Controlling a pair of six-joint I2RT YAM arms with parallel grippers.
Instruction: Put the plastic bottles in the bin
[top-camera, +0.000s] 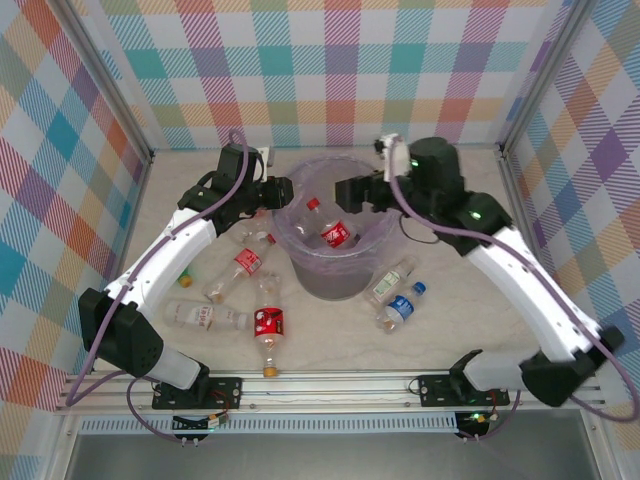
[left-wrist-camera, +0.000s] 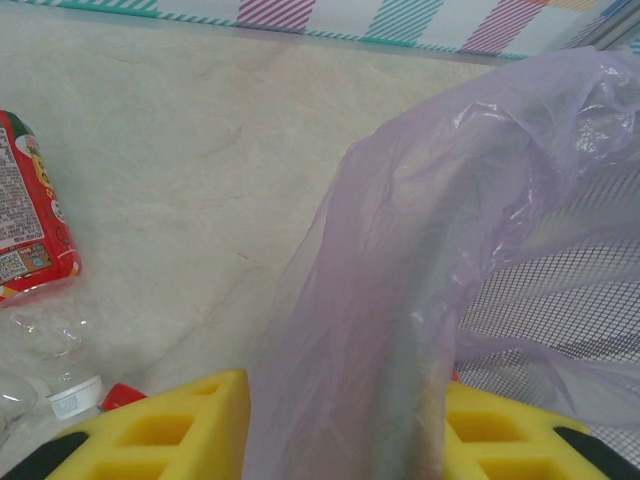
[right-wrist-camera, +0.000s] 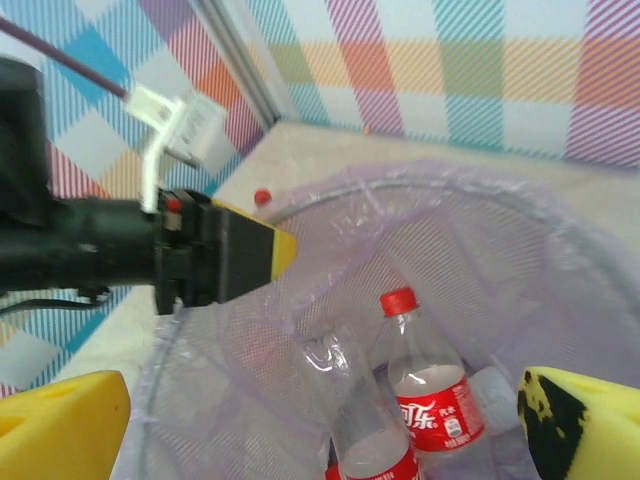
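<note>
Left gripper (left-wrist-camera: 345, 425) seems part open around the bag (left-wrist-camera: 420, 250) at the bin (top-camera: 335, 282) rim; a tug could tip it. Right gripper (top-camera: 347, 191) gapes wide above bottles (right-wrist-camera: 425, 400) inside; more lie on the table (top-camera: 330, 345).

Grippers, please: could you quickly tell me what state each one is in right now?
Left gripper: part open, around the lavender bag.
Right gripper: open, empty, over the bin.
</note>
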